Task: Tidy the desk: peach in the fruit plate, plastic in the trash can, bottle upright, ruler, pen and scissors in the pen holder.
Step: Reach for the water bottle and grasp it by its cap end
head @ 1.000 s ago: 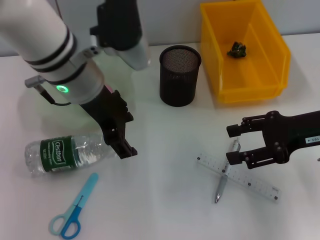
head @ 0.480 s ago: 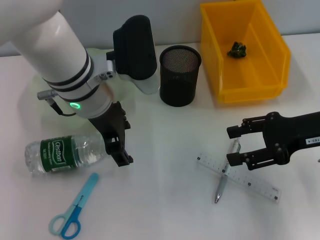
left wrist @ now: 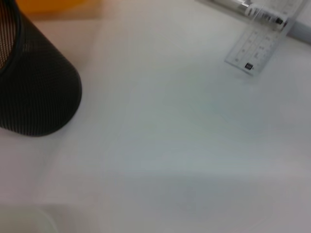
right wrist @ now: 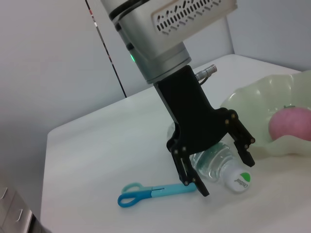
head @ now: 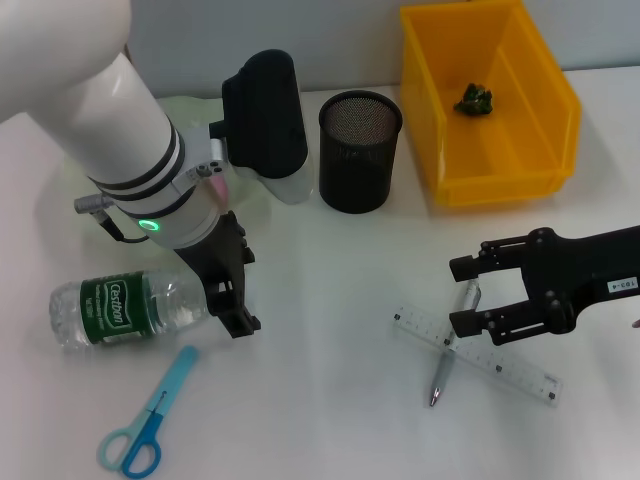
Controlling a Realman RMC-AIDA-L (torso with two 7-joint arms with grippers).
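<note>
A clear bottle (head: 125,310) with a green label lies on its side at the left. My left gripper (head: 236,290) is open at its capped end, and in the right wrist view its fingers (right wrist: 200,186) straddle the bottle's neck (right wrist: 221,172). Blue scissors (head: 145,425) lie in front of the bottle. My right gripper (head: 463,296) is open well above the silver pen (head: 443,368), which lies crossed under the clear ruler (head: 485,355). The black mesh pen holder (head: 360,150) stands at the back. A pink peach (right wrist: 291,124) rests in the pale green fruit plate (right wrist: 255,97). Dark crumpled plastic (head: 474,99) lies in the yellow bin (head: 540,175).
My left arm's white forearm (head: 110,110) covers most of the fruit plate in the head view. The left wrist view takes in the pen holder (left wrist: 34,87) and the ruler's end (left wrist: 257,48) across bare white tabletop.
My left gripper has come down, closing in on the bottle's capped end. The right gripper has shifted very slightly left over the pen and ruler.
</note>
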